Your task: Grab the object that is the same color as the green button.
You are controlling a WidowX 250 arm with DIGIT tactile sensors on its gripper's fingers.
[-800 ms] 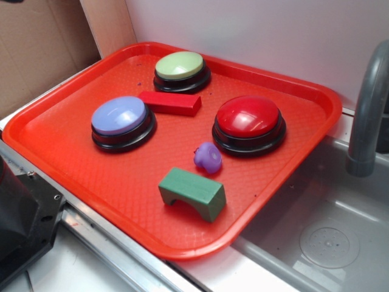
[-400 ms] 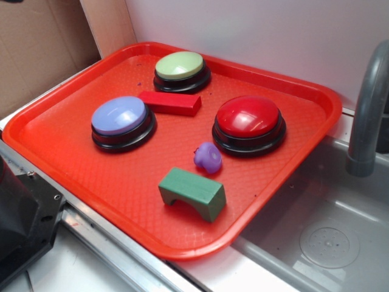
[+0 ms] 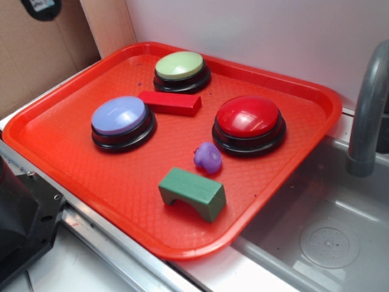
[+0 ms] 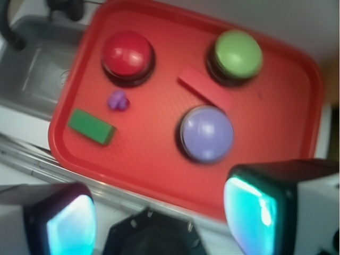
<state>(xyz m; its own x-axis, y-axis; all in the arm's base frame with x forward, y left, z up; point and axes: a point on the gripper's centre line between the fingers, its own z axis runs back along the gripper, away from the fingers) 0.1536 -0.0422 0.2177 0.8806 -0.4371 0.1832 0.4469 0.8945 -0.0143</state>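
The object, a dark green bridge-shaped block (image 3: 192, 193) (image 4: 91, 126), lies near the front edge of the red tray (image 3: 73, 140), arch side down. The green button (image 3: 179, 66) (image 4: 238, 54), pale lime on a black base, stands at the tray's back. In the wrist view my gripper (image 4: 159, 218) is open, its two cyan-padded fingers (image 4: 248, 212) wide apart with nothing between them. It hovers high over the tray's near side, far from the block. In the exterior view only a dark round piece (image 3: 41, 7) shows at the top left edge.
A lavender-blue button (image 3: 120, 117), a red button (image 3: 248, 117), a flat red block (image 3: 170, 103) and a small purple toy (image 3: 208, 157) share the tray. A grey sink (image 3: 328, 231) with a faucet (image 3: 368, 109) lies to the right. A black base (image 3: 18, 225) sits front left.
A dark round piece has come into the exterior view at the top left edge. Nothing on the tray has moved.
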